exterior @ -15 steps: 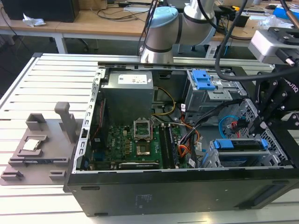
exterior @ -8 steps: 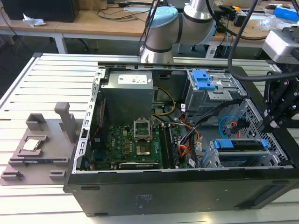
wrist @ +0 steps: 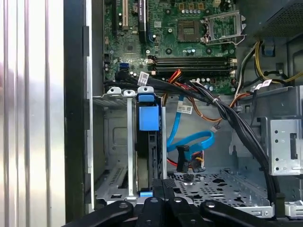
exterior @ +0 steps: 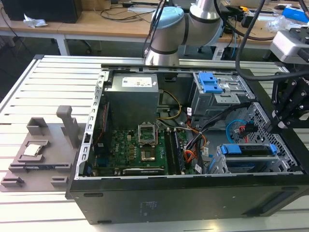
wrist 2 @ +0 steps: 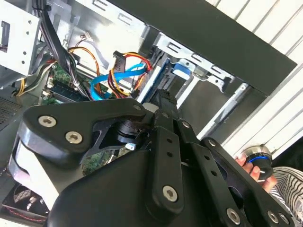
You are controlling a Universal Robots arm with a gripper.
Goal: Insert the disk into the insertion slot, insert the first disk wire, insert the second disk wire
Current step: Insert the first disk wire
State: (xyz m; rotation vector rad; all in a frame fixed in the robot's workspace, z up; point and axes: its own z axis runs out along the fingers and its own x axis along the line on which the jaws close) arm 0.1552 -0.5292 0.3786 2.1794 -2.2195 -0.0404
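The disk, in its blue frame, stands edge-on inside the insertion slot, a low silver cage. In the exterior view the disk lies in that cage at the case's front right corner. My gripper sits just off the disk's outer end, fingers close together with nothing between them; it hangs over the case's right end. The second disk wire loops light blue beside the disk, its dark plug hanging loose. A thin red first disk wire runs by that plug.
A taller grey bay with a blue latch stands behind the cage. A thick black cable bundle and orange-and-black wires cross near the cage. The motherboard covers part of the case floor. A grey fixture lies outside. A person's hand shows beyond the case.
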